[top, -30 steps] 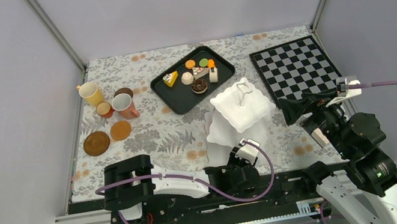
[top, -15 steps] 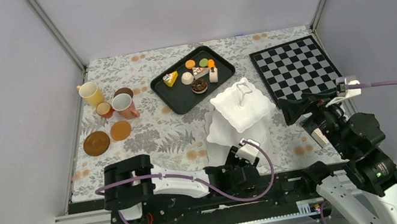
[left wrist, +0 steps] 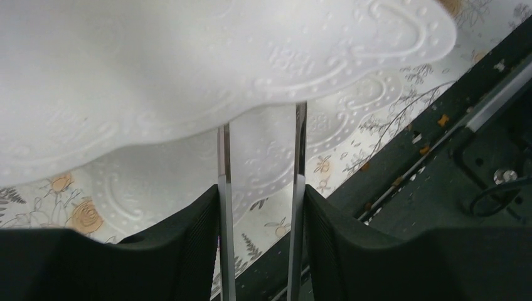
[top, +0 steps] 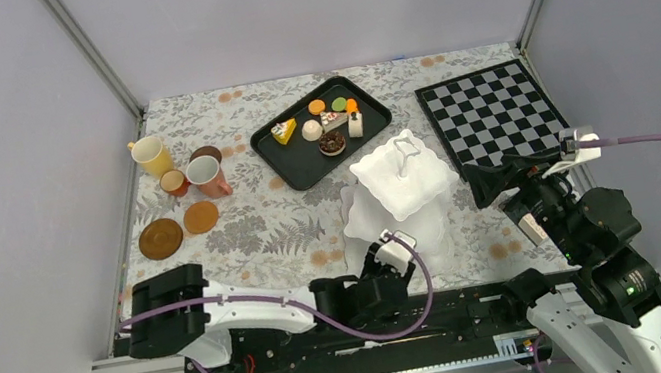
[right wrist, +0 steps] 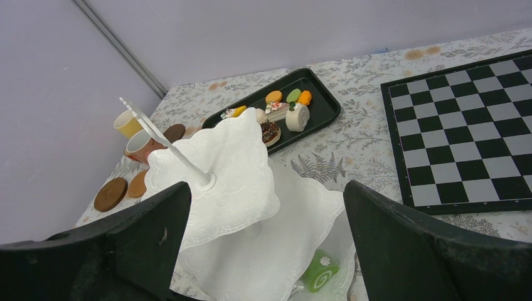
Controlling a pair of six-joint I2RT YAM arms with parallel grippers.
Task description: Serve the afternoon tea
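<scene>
1 white three-tier stand point(top: 403, 177) stands on the floral table point(top: 263, 228) at the lower middle of the overhead frame. It is just below the black tray point(top: 300, 164) and left of 1 chessboard point(top: 491, 112). The tray carries 8 toy cakes and macarons point(top: 332, 144), as far as they can be counted: 1 yellow wedge, 1 white round, 1 iced slice, 1 white roll, 1 chocolate ring, 2 orange rounds and 1 green round. At the left of the frame stand 3 cups point(top: 205, 176): 1 yellow, 1 small orange-brown, and 1 reddish with a white inside. Below them 2 round brown saucers point(top: 160, 238) lie flat, side by side.

Only the right wrist view shows 1 green roll cake point(right wrist: 320, 271), on the stand's lowest tier at the bottom of that frame; overhead, the upper tiers hide it. That view also shows the right fingers point(right wrist: 125, 244) spread wide with nothing between them and the stand beyond.

Only the left wrist view shows the silver tongs point(left wrist: 224, 163). Their 2 thin arms each lie against the inner face of the left fingers point(left wrist: 188, 238), which pinch them. The arms stand apart, and their far ends pass under the wavy edge of a tier. Overhead, the tongs are too small to make out.
</scene>
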